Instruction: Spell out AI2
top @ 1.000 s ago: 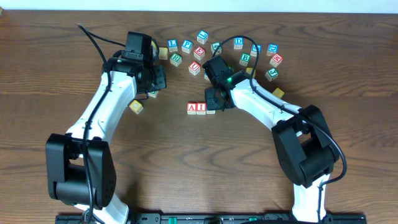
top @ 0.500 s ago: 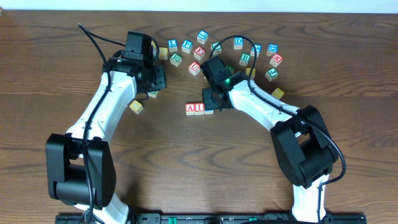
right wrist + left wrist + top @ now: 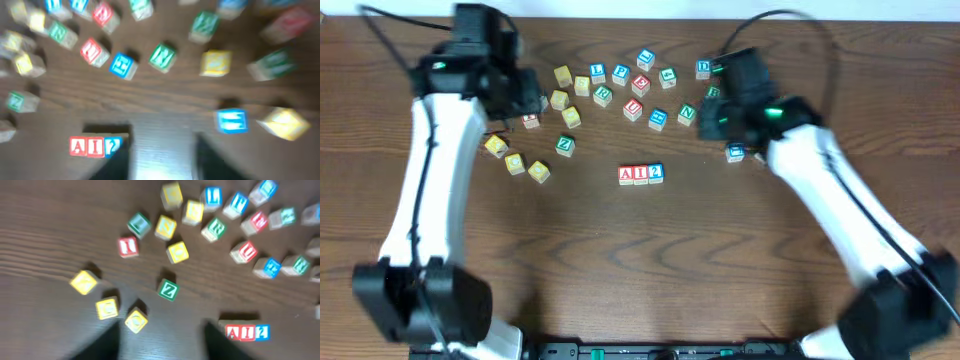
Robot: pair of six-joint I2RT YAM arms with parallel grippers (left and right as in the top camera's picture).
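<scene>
Three blocks stand in a touching row on the wooden table: a red A [image 3: 626, 174], a red I [image 3: 641, 174] and a blue 2 [image 3: 656, 173]. The left wrist view has the row [image 3: 246, 332] at lower right, and the right wrist view has it [image 3: 95, 146] at lower left. My left gripper [image 3: 530, 100] hovers at the back left, well away from the row, open over loose blocks. At the back right my right gripper [image 3: 712, 118] is open too [image 3: 162, 160], with nothing between its fingers.
Several loose letter blocks lie in an arc along the back of the table. Yellow blocks [image 3: 515, 163] and a green Z [image 3: 565, 145] sit left of the row. A blue block [image 3: 735, 152] lies close under the right arm.
Both arms have pulled up and back from the middle, left to the back left, right to the back right. Both grippers have opened. The blue 2 now stands free beside the I.
</scene>
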